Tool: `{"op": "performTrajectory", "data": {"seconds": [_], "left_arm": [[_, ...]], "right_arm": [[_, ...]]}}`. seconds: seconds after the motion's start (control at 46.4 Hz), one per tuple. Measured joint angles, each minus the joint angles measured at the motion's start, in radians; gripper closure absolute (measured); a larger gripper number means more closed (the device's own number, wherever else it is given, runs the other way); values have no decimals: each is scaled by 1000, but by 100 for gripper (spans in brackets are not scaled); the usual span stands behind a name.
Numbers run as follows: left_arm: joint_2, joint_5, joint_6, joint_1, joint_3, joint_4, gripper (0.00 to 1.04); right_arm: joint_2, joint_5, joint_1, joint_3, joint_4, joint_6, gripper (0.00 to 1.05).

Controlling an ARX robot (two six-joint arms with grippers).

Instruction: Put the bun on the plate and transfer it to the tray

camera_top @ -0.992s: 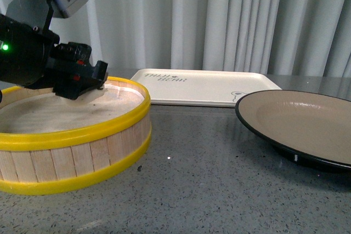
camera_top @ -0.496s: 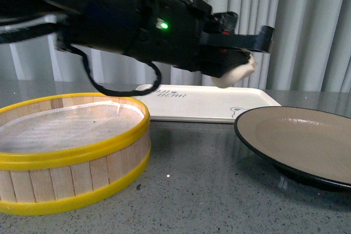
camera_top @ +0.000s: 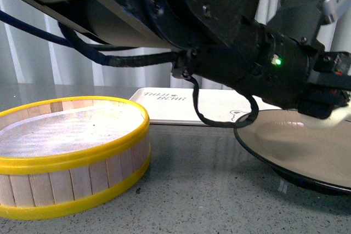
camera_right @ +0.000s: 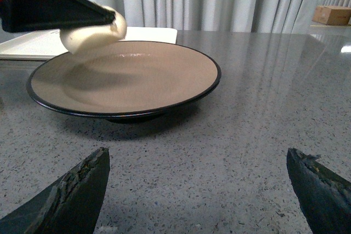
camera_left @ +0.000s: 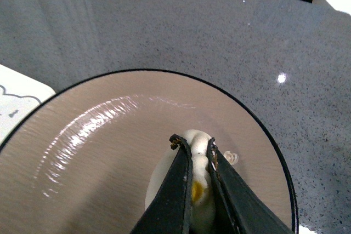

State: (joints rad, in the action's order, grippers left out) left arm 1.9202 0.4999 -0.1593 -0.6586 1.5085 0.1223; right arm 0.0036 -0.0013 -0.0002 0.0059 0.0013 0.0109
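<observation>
Fingers (camera_left: pixel 180 190) of left gripper (camera_left: pixel 193 142) pinch bun (camera_right: pixel 93 34) just above plate (camera_right: pixel 164 75); set-down and tray (camera_top: pixel 164 108) move, 2 steps, remain. Right gripper (camera_right: pixel 197 152) gaping, empty.

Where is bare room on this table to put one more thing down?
Free: the grey table between the steamer basket and the plate, and the stretch before the open right hand. Crowded: over the plate, where the left hand holds the bun.

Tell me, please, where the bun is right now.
The bun is pinched in the left gripper, hanging just above the plate's beige inside, right of the steamer basket in the front view.
</observation>
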Motion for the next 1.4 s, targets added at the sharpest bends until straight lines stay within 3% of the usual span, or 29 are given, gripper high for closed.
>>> {"op": "performTrajectory", "data": {"seconds": [0.367,0.734,0.971,1.122,1.251,1.402], "left_arm": [[119,-80,-102,-26,100,-98,99],[133,-60,-22,-16,117,-42,33],[64,-142,132,31,118,32,5],[5,-254,212,98,134,9,7],[-46,-413,253,193,101,-6,7],[-63,-425,259,215,83,-7,7]], "right_arm": [[0,0,0,0,0,0,8],[0,0,0,0,0,0,8],[0,0,0,0,0,0,8],[0,0,0,0,0,0,8],[0,0,0,0,0,0,8],[0,-1,0,0,0,0,8]]}}
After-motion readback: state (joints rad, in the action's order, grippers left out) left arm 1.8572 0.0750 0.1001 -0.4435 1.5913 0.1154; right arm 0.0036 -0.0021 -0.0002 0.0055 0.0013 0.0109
